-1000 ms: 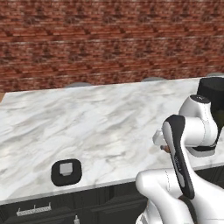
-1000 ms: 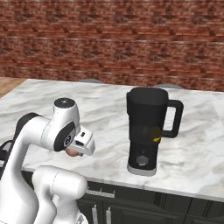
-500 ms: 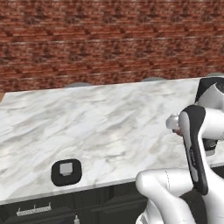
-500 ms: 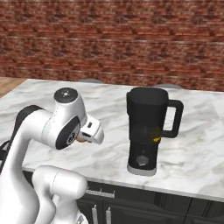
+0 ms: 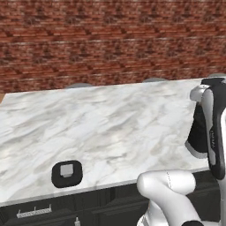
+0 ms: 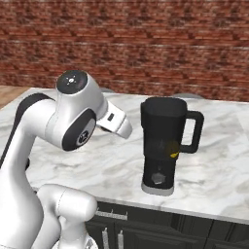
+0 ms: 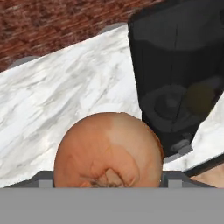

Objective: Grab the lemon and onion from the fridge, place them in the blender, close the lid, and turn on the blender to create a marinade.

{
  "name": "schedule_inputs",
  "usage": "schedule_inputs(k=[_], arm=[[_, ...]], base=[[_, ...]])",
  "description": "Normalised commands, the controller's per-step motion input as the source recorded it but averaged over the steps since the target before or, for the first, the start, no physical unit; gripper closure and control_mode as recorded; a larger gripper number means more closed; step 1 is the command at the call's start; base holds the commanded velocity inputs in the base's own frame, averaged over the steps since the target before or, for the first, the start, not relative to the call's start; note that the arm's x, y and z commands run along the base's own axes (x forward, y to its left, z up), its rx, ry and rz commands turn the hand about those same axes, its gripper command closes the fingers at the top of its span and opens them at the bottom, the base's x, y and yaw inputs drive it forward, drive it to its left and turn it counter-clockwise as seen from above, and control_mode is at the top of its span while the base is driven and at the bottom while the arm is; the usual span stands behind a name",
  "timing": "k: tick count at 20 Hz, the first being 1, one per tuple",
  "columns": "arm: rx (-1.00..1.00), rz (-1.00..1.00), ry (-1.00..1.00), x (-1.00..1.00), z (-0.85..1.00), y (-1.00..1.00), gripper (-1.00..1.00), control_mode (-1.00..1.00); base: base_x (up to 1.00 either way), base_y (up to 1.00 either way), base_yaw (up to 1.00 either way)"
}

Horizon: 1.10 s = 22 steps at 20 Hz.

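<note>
— Marble, white with grey veins: that is the counter (image 5: 110, 119) under everything, with a red brick wall (image 5: 110, 39) behind it. Where does the blender (image 6: 164, 146) stand on it?

— Near the front edge, upright on its light grey base, handle toward the right in the right base view, its small round knob (image 6: 158, 178) low on the front. A yellow patch shows through the dark jar wall: the lemon (image 6: 173, 150), inside the jar, roughly at mid-height.

— And the onion (image 7: 109, 151)?

— It fills the lower middle of the hand view, reddish-brown, root end toward the camera. The gripper (image 7: 107, 180) has it pinched: the dark finger tips (image 7: 43, 178) sit tight against its two sides, spread just as wide as the onion itself.

— How does the onion sit against the blender?

— The hand view shows the jar up and to the right of it, near but apart, with the dim lemon visible through the wall.

— Where is the hand in the right base view?

— The white wrist reaches out to the left of the jar, about level with its upper half. The fingers themselves are hidden there.

— And the lid (image 5: 67, 173)?

— Flat on the counter close to the front edge in the left base view, far left of the arm, grey square up.
</note>
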Motion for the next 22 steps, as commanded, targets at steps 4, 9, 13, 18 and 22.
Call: schedule_inputs(k=[4,9,13,18,22], arm=[[-0.06,-0.2,-0.11,0.0,0.86,-0.48,1.0,-1.0],[-0.02,-0.14,-0.09,0.04,0.34,-0.6,1.0,-1.0],[0.0,-0.02,-0.02,0.33,0.03,-0.63,1.0,-1.0],[0.0,0.0,0.01,0.54,-0.08,-0.57,1.0,-1.0],[0.0,0.01,0.09,0.61,-0.39,-0.46,1.0,-1.0]], base=[[0.0,0.0,0.0],[0.0,0.0,0.0],[0.0,0.0,0.0],[0.0,0.0,0.0],[0.0,0.0,0.0]])
